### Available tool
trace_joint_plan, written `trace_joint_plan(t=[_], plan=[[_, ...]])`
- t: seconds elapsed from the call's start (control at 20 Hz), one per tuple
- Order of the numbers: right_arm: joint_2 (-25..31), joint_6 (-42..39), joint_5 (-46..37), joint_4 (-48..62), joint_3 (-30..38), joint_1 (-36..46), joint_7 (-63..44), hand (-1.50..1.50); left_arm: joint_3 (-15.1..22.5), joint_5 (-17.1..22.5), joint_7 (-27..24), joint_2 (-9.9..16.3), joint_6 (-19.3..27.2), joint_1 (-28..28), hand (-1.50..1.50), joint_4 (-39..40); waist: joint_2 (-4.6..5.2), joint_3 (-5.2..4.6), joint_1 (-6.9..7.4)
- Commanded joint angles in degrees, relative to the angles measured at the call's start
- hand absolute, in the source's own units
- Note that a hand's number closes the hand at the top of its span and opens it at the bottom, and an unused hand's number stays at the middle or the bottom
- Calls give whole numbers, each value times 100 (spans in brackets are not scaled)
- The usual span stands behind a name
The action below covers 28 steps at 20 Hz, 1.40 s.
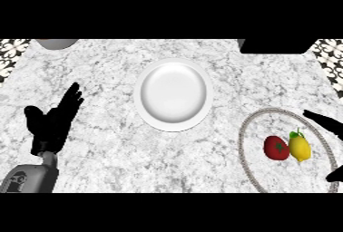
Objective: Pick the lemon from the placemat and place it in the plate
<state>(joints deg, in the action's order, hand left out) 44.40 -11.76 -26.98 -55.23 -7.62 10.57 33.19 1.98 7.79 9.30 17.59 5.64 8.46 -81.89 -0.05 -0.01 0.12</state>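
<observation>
A yellow lemon (300, 147) with a green stem lies on the round marble-patterned placemat (258, 176) at the right, touching a red tomato (276, 147) on its left. The white plate (173, 94) stands bare at the counter's middle. My right hand (324, 121) enters from the right edge just right of the lemon, fingers stretched above it and the thumb showing lower down, open around nothing. At the left my left hand (50, 122) rests open, fingers pointing up.
A grey bowl (56, 43) shows partly at the back left edge. A black block (276, 45) sits at the back right. Patterned tiles border both far corners of the counter.
</observation>
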Motion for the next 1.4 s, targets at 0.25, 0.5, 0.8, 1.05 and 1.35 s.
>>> trace_joint_plan(t=[0.25, 0.5, 0.8, 1.05, 1.35], plan=[[-551, -111, -837, 408, 136, 620, -426, -150, -228, -196, 55, -160, -182, 25, 0, 8, 7, 2, 20], [-676, -115, -1146, 81, 263, 384, -493, -150, -389, -219, 416, -147, -311, 16, 0, -289, 0, 1, 1], [-1092, 32, -1695, 468, 72, 707, -587, -150, -306, -564, -308, -546, -191, 130, 0, 404, 8, 0, -3], [-1027, -194, -2014, 780, -140, 838, 20, 150, -639, -326, -299, -388, -494, 586, 0, 973, 18, 0, -13], [-1409, -33, -2091, 992, 12, 1012, 68, 150, -462, -509, -130, -579, -343, 227, 0, 384, 15, 2, 16]])
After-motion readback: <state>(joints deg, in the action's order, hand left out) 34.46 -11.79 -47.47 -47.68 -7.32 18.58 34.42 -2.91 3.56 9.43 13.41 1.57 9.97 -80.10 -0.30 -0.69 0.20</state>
